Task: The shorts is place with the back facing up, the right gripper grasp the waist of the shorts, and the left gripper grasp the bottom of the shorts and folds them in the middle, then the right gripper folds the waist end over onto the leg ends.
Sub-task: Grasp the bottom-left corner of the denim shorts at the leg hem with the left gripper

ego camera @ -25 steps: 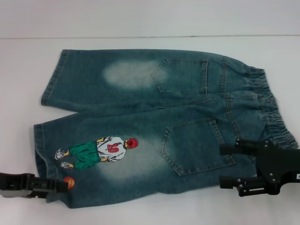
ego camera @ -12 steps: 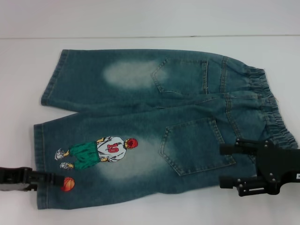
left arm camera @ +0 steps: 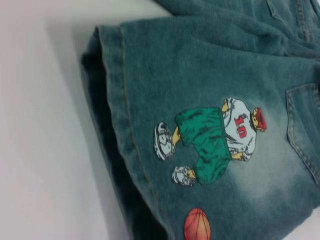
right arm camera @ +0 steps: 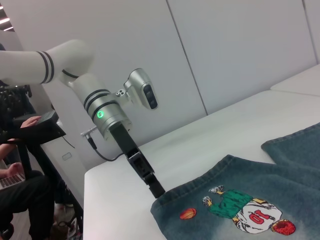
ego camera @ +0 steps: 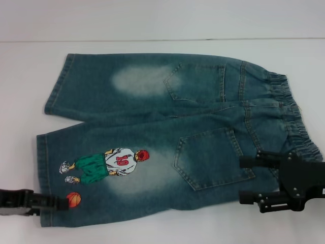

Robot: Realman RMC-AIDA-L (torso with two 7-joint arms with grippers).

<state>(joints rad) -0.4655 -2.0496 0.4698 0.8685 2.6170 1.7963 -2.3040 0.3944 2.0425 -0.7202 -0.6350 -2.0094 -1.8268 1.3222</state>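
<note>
Now left end effector (ego camera: pixel 63 203) meets shorts (ego camera: pixel 172 137) hem (ego camera: pixel 43 173).

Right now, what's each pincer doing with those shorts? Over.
Left pincer at the hem by the orange ball. Right pincer open over the near waist end. Shorts flat, unfolded, back up. Nothing in the way.

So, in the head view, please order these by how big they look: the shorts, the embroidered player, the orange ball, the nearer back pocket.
1. the shorts
2. the nearer back pocket
3. the embroidered player, looking smaller in area than the pocket, though about as long
4. the orange ball

All lie flat on the table, so nearness hardly matters.
</note>
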